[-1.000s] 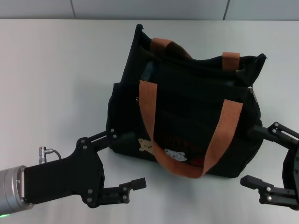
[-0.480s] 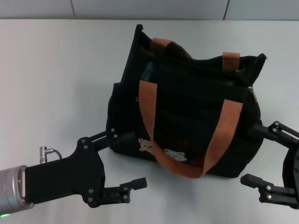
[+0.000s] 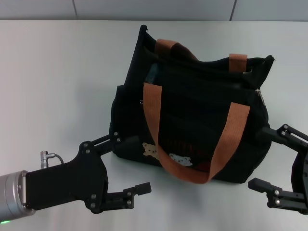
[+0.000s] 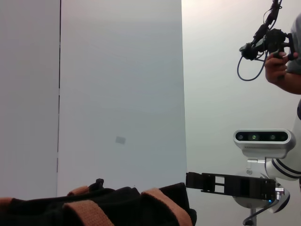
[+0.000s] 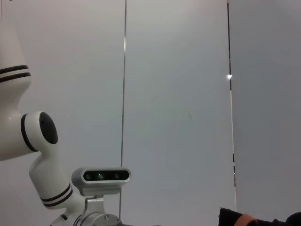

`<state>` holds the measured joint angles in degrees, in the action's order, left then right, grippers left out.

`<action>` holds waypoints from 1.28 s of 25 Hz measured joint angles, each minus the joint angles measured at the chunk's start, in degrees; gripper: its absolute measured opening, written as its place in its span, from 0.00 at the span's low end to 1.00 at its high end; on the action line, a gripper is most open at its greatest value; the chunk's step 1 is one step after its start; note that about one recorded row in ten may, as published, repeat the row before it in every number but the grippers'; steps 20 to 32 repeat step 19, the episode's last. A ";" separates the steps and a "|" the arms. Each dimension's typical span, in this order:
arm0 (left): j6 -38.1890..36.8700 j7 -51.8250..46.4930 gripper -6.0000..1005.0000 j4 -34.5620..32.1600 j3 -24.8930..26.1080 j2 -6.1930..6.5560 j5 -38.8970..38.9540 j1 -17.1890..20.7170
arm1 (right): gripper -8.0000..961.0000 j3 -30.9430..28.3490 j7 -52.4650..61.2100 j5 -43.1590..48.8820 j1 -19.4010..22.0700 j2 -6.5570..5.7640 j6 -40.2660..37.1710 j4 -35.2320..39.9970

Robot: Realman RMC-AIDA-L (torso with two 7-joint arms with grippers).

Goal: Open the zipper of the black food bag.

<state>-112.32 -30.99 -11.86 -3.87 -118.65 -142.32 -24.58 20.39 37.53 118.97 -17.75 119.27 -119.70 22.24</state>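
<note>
A boxy black fabric food bag (image 3: 202, 120) with woven brown strap handles (image 3: 154, 115) stands mid-table on the smooth white tabletop (image 3: 57, 86), its zipper's silver pull (image 3: 258, 91) at the right end. Left gripper (image 3: 137, 163) and right gripper (image 3: 269, 156) flank it, fingers spread apart.

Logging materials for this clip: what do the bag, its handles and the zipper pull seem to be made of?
The black food bag looks like matte woven fabric; it sags and creases softly. The strap handles look like flat brown webbing with a dull finish. The zipper pull glints silver, probably metal. Left gripper and right gripper sit open beside the bag.
</note>
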 joint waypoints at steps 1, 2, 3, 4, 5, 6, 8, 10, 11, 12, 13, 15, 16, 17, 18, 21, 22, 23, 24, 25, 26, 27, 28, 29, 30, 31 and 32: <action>0.00 0.00 0.83 0.00 0.00 0.00 0.00 0.00 | 0.88 0.00 0.00 -0.02 0.00 0.00 0.00 0.00; 0.00 0.02 0.83 0.00 0.00 0.00 0.01 -0.03 | 0.88 0.00 0.00 -0.05 0.02 0.00 0.00 0.00; 0.00 0.04 0.83 0.00 0.01 0.00 0.02 -0.06 | 0.88 0.00 0.00 -0.07 0.04 0.00 0.00 0.00; 0.00 0.04 0.83 0.00 0.03 0.00 0.02 -0.08 | 0.88 -0.01 0.00 -0.10 0.06 0.00 0.00 0.00; 0.00 0.05 0.83 0.00 0.06 0.00 0.03 -0.09 | 0.88 -0.04 0.00 -0.12 0.08 0.00 0.00 0.00; 0.00 0.05 0.83 0.00 0.09 0.00 0.03 -0.10 | 0.88 -0.07 0.00 -0.15 0.09 0.00 0.00 0.00; 0.00 0.05 0.83 0.00 0.16 0.00 0.03 -0.11 | 0.88 -0.08 0.00 -0.19 0.09 0.00 0.00 0.00; 0.00 0.05 0.83 0.00 0.24 0.00 0.04 -0.12 | 0.88 -0.09 0.00 -0.21 0.09 0.00 0.00 0.00; 0.00 0.05 0.83 0.00 0.28 0.00 0.06 -0.12 | 0.88 -0.09 0.00 -0.22 0.08 0.00 0.00 0.00; 0.00 0.05 0.83 0.00 0.30 0.00 0.08 -0.14 | 0.88 -0.09 0.00 -0.22 0.06 -0.01 0.00 0.00; 0.00 0.05 0.83 0.00 0.31 0.00 0.10 -0.16 | 0.88 -0.09 0.00 -0.23 0.04 0.00 0.00 0.00; 0.00 0.05 0.83 -0.01 0.33 0.00 0.12 -0.21 | 0.88 -0.09 0.00 -0.24 -0.02 -0.01 -0.06 -0.01; 0.00 0.05 0.83 0.00 0.33 0.00 0.12 -0.21 | 0.88 -0.09 0.00 -0.24 -0.04 0.00 -0.11 0.00; 0.00 0.05 0.83 0.00 0.35 0.00 0.12 -0.21 | 0.88 -0.09 0.00 -0.24 -0.06 0.00 -0.20 0.00; 0.00 0.05 0.83 0.00 0.35 0.00 0.12 -0.21 | 0.88 -0.09 0.00 -0.24 -0.08 0.00 -0.25 0.00; 0.00 0.05 0.83 0.00 0.37 0.00 0.12 -0.21 | 0.88 -0.09 0.00 -0.24 -0.08 0.00 -0.29 0.00; 0.00 0.05 0.83 0.00 0.37 0.00 0.12 -0.21 | 0.88 -0.09 0.00 -0.24 -0.08 0.00 -0.29 0.00; 0.00 0.05 0.83 0.00 0.37 0.00 0.12 -0.21 | 0.88 -0.09 0.00 -0.24 -0.08 0.00 -0.29 0.00; 0.00 0.05 0.83 0.00 0.37 0.00 0.12 -0.21 | 0.88 -0.09 0.00 -0.24 -0.08 0.00 -0.29 0.00; 0.00 0.05 0.83 0.00 0.37 0.00 0.12 -0.21 | 0.88 -0.09 0.00 -0.24 -0.08 0.00 -0.29 0.00; 0.00 0.05 0.83 0.00 0.37 0.00 0.12 -0.21 | 0.88 -0.09 0.00 -0.24 -0.08 0.00 -0.29 0.00; 0.00 0.05 0.83 0.00 0.37 0.00 0.12 -0.21 | 0.88 -0.09 0.00 -0.24 -0.08 0.00 -0.29 0.00; 0.00 0.05 0.83 0.00 0.37 0.00 0.12 -0.21 | 0.88 -0.09 0.00 -0.24 -0.08 0.00 -0.29 0.00; 0.00 0.05 0.83 0.00 0.37 0.00 0.12 -0.21 | 0.88 -0.09 0.00 -0.24 -0.08 0.00 -0.29 0.00; 0.00 0.05 0.83 0.00 0.37 0.00 0.12 -0.21 | 0.88 -0.09 0.00 -0.24 -0.08 0.00 -0.29 0.00; 0.00 0.05 0.83 0.00 0.37 0.00 0.12 -0.21 | 0.88 -0.09 0.00 -0.24 -0.08 0.00 -0.29 0.00; 0.00 0.05 0.83 0.00 0.37 0.00 0.12 -0.21 | 0.88 -0.09 0.00 -0.24 -0.08 0.00 -0.29 0.00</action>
